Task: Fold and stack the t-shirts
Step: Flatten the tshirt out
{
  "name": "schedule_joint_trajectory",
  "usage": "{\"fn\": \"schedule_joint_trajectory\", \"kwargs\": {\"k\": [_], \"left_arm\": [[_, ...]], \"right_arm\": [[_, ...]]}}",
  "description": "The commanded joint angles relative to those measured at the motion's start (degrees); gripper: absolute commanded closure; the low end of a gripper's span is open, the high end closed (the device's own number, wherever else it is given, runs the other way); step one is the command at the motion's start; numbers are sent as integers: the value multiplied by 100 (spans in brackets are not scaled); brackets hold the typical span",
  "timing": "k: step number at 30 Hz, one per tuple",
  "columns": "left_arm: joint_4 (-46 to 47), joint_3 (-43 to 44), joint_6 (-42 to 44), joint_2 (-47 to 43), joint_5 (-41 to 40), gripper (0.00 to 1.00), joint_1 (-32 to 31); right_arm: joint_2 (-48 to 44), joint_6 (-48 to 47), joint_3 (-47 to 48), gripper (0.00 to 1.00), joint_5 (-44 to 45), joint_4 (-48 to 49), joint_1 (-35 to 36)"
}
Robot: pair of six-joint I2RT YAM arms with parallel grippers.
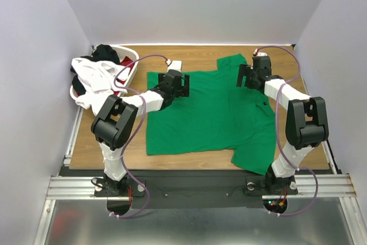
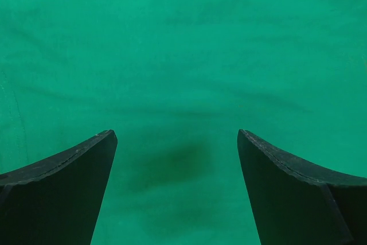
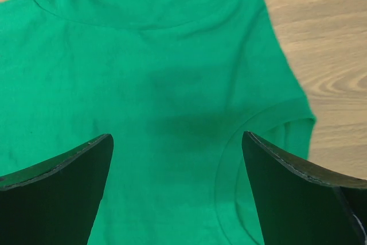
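**Green shirt laid out flat, both grippers poised over its far edge**

The green t-shirt [image 1: 212, 113] lies spread face-flat on the middle of the wooden table [image 1: 195, 51], and it looks ready for its first fold. Its long axis runs across the table, side to side. The straight hem is at the left and the sleeves and neck end are at the right, so the shirt points toward the right arm's side. One sleeve reaches toward the far edge, the other toward the near edge by the right arm's base.

The arms seem placed to match that lie. The left gripper [image 2: 175, 142] hangs low over the far strip of cloth near the hem, with a sliver of bare wood just beyond it. The right gripper [image 3: 178, 142] hangs over the far sleeve and shoulder, where the sleeve seam curves. Both have their fingers spread wide with only flat cloth below and nothing pinched. My guess is they mean to take the far edge at two points and bring it over toward the near side.

Off at the far left, a white t-shirt [image 1: 94, 76] and a black t-shirt [image 1: 106, 53] spill from the white basket [image 1: 133, 55], waiting their turn.
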Motion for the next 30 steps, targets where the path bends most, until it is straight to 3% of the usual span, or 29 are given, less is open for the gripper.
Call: {"fn": "schedule_joint_trajectory", "kwargs": {"k": [1, 15, 30], "left_arm": [[319, 178, -207, -51, 243, 1, 146], [521, 749, -294, 828, 1420, 2, 752], [-313, 3015, -312, 2295, 2089, 2, 1253]], "right_arm": [[97, 213, 140, 0, -207, 262, -2], [2048, 485, 1545, 0, -489, -467, -336], [3376, 547, 3462, 0, -699, -1214, -547]]}}
